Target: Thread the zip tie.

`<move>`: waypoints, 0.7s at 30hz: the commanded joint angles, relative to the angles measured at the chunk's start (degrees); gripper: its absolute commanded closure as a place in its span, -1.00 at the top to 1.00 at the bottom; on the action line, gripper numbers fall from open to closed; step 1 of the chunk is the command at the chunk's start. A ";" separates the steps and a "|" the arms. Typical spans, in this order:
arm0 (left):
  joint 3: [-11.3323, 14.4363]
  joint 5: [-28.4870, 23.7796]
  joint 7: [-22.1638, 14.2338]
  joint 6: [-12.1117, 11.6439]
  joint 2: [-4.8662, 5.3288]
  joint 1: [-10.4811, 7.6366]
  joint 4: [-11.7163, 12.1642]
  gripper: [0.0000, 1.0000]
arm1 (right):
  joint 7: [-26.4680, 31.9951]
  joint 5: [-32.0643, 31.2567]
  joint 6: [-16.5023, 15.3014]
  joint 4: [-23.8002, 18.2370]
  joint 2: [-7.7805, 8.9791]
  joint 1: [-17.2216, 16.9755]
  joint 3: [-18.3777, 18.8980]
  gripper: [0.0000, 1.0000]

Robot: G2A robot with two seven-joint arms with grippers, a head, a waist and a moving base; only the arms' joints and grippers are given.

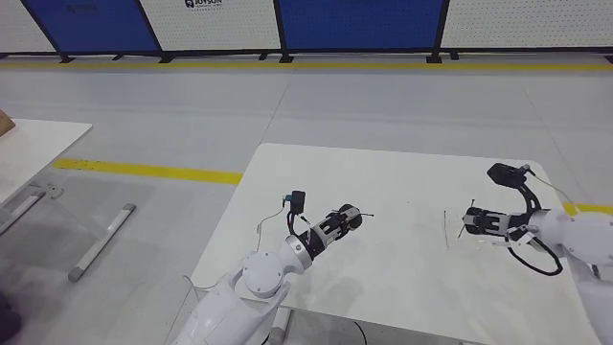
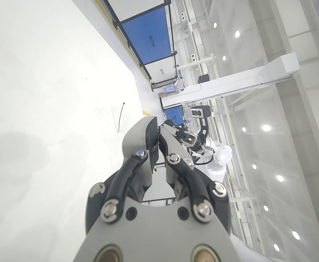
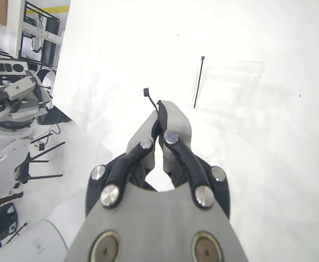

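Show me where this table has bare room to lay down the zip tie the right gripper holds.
Widest bare patch: the far half of the table, beyond both grippers. Also free: the strip between the left gripper and the loose zip tie. Crowded: around the right gripper, where that tie and a clear sheet lie.

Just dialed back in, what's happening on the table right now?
The right gripper is shut on a black zip tie, its head poking out past the fingertips. The left gripper is shut too, apart from it over the white table; it pinches a zip tie as well. A third zip tie lies loose on the table beside a clear plastic bag. No tie looks threaded yet.
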 commanded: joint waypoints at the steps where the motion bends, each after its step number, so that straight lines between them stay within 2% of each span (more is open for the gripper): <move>1: 0.00 0.00 0.00 0.00 0.00 0.00 0.00 -1.00 | -0.01 0.00 0.00 0.11 -0.01 0.10 -0.08 -1.00; 6: 0.00 0.00 0.00 0.00 0.00 0.00 0.00 -1.00 | -0.01 0.00 0.00 0.11 -0.01 0.10 -0.08 -1.00; 9: 0.00 0.00 0.00 0.00 0.00 0.00 0.00 -1.00 | -3.22 1.72 0.20 0.24 -0.31 -1.11 -0.98 -1.00; 12: 0.00 0.00 0.00 0.00 0.00 0.00 0.00 -1.00 | -10.62 6.24 0.68 -2.50 -0.87 -3.34 -1.09 -1.00; 15: 0.00 0.00 0.00 0.00 0.00 0.00 0.00 -1.00 | -19.12 8.70 0.63 -8.50 -1.25 -7.54 -0.88 -1.00; 18: 0.00 0.00 0.00 0.00 0.00 0.00 0.00 -1.00 | -24.37 11.55 -0.16 -13.16 -1.62 -10.96 -1.48 -1.00; 20: 0.00 0.00 0.00 0.00 0.00 0.00 0.00 -1.00 | -26.11 13.21 -0.43 -13.54 -1.90 -11.67 -2.45 -1.00; 21: 0.00 0.00 0.00 0.00 0.00 0.00 0.00 -1.00 | -27.80 13.42 0.47 -13.30 -2.21 -11.52 -3.74 -1.00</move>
